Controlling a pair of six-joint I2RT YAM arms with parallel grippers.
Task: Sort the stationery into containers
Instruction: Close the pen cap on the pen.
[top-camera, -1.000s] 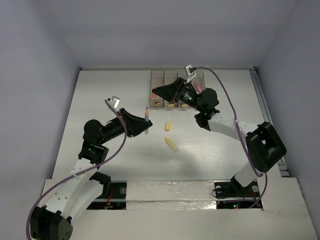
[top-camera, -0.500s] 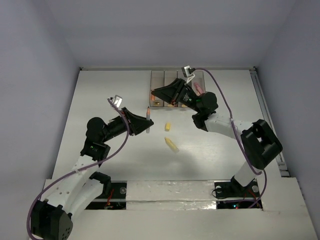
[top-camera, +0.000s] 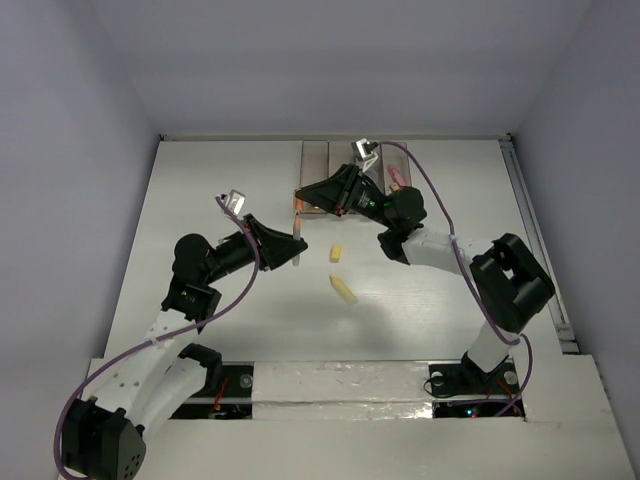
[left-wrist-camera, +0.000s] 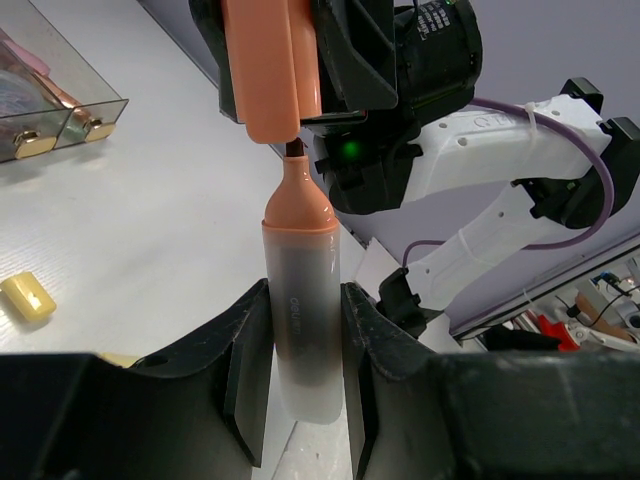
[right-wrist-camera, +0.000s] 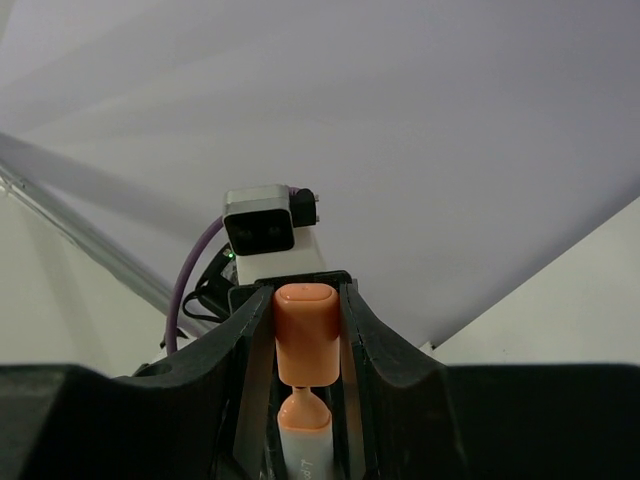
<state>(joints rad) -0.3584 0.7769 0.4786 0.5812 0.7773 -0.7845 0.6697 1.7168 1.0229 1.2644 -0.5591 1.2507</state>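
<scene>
My left gripper (left-wrist-camera: 303, 300) is shut on the translucent grey body of an orange marker (left-wrist-camera: 300, 250) and holds it upright above the table; it also shows in the top view (top-camera: 285, 243). My right gripper (right-wrist-camera: 305, 300) is shut on the marker's orange cap (right-wrist-camera: 305, 340), which sits just over the marker's orange tip (right-wrist-camera: 303, 412), with a sliver of nib showing between them. In the top view the two grippers meet at the cap (top-camera: 298, 207), left of the containers (top-camera: 315, 155). The row of bins (left-wrist-camera: 60, 95) holds some stationery, including a pink marker (top-camera: 397, 180).
Two small yellow pieces (top-camera: 336, 253) (top-camera: 343, 290) lie on the white table in front of the bins; one shows in the left wrist view (left-wrist-camera: 27, 298). The right arm stretches across the front of the bins. Walls enclose the table on three sides.
My right gripper has moved slightly left with the orange cap, to the marker's tip. My left gripper has stayed almost still with the marker.
</scene>
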